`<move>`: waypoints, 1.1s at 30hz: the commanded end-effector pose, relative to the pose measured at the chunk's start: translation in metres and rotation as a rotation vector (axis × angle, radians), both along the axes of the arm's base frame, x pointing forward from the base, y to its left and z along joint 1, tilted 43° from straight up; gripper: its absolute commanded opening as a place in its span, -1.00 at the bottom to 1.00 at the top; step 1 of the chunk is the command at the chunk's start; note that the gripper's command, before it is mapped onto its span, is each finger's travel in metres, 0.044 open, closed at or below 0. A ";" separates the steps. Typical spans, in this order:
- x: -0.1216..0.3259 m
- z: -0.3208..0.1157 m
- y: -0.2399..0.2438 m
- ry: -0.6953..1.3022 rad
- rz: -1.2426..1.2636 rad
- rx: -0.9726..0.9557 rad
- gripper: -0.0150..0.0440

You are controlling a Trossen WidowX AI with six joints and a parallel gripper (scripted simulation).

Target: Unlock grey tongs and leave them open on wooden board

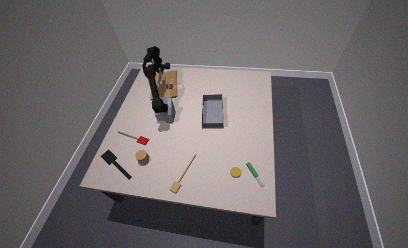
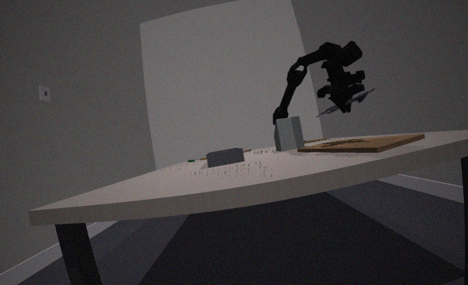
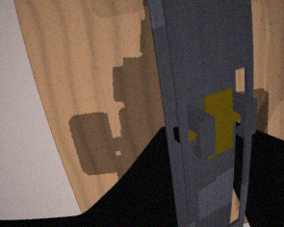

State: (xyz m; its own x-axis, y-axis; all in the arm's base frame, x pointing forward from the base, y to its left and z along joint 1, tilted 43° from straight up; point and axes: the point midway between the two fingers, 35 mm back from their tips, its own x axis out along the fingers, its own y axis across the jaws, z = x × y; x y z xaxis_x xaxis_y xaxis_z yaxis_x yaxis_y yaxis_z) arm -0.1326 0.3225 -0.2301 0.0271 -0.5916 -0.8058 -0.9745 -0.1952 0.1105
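Observation:
My gripper (image 2: 346, 109) (image 3: 193, 133) is shut on the grey tongs (image 1: 160, 77) (image 2: 367, 94) (image 3: 202, 43) and holds them in the air above the wooden board (image 1: 173, 76) (image 2: 398, 142) (image 3: 77, 72). In the exterior view, the tongs slope, with the end nearer the robot's base lower and the far end higher. In the wrist view they run lengthwise between my black fingers, arms close together, with a yellow piece at the grip. Which end is the tips is unclear. The roasting tin (image 1: 212, 125) (image 2: 224, 157) stands apart, with nothing across it.
The robot's grey pedestal (image 1: 169, 116) (image 2: 289, 133) stands beside the board. Farther off lie a red spatula (image 1: 143, 140), a black spatula (image 1: 108, 157), a round wooden-topped pot (image 1: 141, 154), a wooden spatula (image 1: 175, 187), a yellow disc (image 1: 235, 171) and a green-handled knife (image 1: 252, 169).

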 end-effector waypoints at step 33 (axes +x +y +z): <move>-0.003 -0.018 0.023 0.087 -0.029 0.462 -1.00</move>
State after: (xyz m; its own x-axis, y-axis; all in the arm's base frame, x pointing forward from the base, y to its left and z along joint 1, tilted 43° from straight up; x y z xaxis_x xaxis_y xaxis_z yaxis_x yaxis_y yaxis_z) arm -0.1347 0.3385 -0.2543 -0.0526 -0.2305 -0.9717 -0.9707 -0.2167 0.1039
